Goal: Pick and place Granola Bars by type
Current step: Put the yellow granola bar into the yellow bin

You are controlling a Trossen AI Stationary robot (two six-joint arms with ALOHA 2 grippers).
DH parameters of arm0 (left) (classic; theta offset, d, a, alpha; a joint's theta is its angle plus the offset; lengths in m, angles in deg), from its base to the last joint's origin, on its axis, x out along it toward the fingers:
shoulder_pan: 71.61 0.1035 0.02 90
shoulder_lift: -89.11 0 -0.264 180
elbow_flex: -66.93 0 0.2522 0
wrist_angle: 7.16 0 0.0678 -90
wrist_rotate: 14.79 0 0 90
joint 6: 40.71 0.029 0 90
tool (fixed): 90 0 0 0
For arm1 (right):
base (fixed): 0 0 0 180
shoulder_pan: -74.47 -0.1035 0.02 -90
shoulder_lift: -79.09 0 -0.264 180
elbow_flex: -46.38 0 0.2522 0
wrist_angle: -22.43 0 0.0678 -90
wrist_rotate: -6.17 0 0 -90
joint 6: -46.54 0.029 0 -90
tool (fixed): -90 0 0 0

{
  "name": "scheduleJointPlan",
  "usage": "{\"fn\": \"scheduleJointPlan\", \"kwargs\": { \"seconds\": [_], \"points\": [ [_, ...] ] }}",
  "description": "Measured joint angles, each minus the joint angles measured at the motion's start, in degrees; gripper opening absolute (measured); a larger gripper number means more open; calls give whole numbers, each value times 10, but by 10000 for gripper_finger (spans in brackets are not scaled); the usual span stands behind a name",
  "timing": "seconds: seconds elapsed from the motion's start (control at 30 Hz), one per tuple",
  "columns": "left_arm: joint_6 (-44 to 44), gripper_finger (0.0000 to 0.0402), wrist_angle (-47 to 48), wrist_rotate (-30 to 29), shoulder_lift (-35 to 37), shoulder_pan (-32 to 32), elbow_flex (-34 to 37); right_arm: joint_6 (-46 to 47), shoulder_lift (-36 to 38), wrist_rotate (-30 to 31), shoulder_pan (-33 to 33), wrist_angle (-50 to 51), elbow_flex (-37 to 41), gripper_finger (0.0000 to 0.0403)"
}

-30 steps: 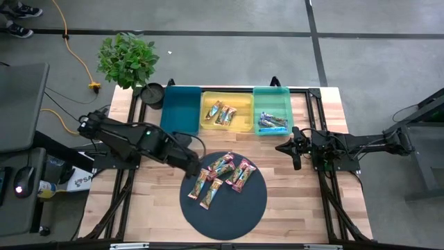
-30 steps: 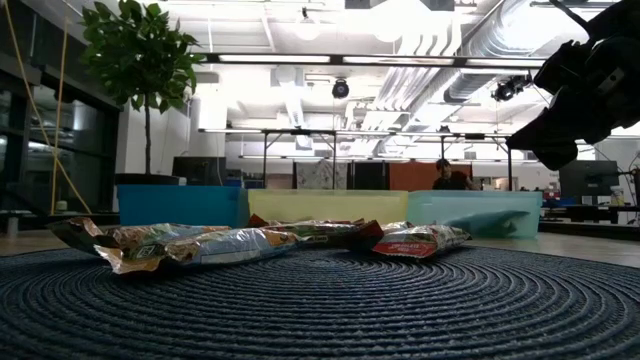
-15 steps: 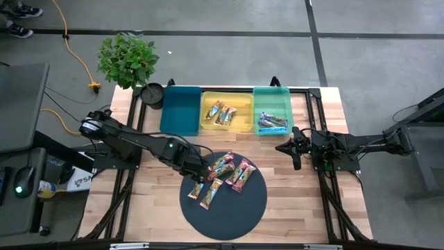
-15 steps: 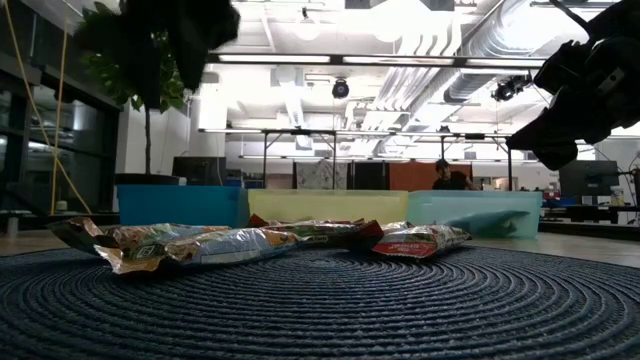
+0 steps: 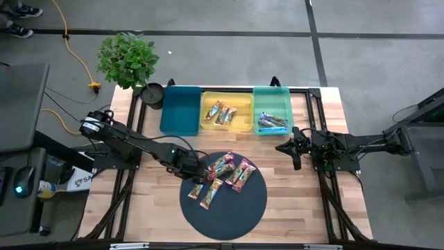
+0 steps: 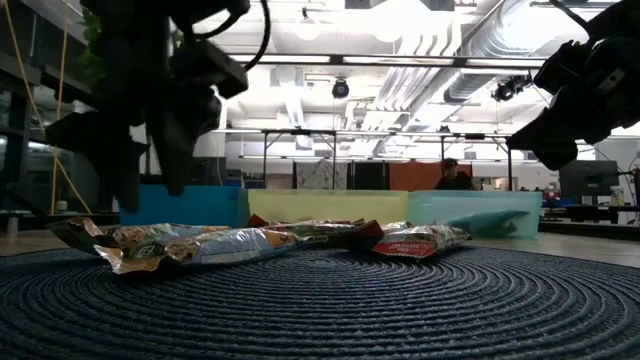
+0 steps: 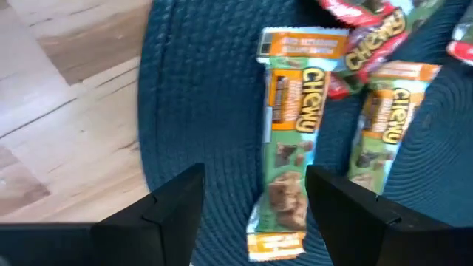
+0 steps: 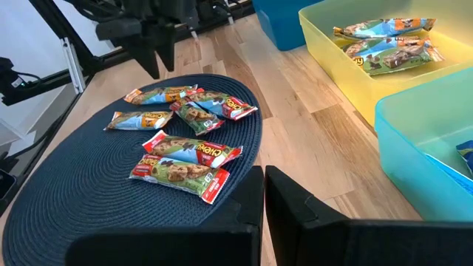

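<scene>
Some shiny-wrapped granola bars [image 5: 223, 113] already lie sorted in the yellow tray [image 5: 227, 128] and the light teal tray [image 5: 272, 94]; six wait on the dark round woven mat [image 5: 229, 208]. The left tool [image 5: 196, 173] hovers wide and empty over an orange-green bar [image 7: 290, 144]; the right tool [image 5: 296, 149] rests closed above the tabletop [image 5: 291, 201].

Probably a lab or open workshop: beyond the trays [image 6: 330, 207], bare ceiling ducts [image 6: 440, 45], strip lights and rows of workbenches [image 6: 290, 160] fill the hall.

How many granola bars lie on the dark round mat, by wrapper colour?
Orange-green bars: 2
Red bars: 4
Total on the mat: 6
</scene>
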Motion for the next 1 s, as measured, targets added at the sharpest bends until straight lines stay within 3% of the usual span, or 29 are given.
{"fn": "scheduleJointPlan", "kwargs": {
  "seconds": [0.43, 0.67, 1.0],
  "points": [
    [6, 231, -101, 28, -56, 0, -4, 0, 0, 0, 0, 0, 0, 0],
    [6, 228, -57, 29, -119, -1, -51, 0, -7, 0, 0, -1, 0, 0],
    [30, 180, 41, 1, -150, -1, -115, 0, -11, 0, 0, -1, 0, 0]
  ]
}}
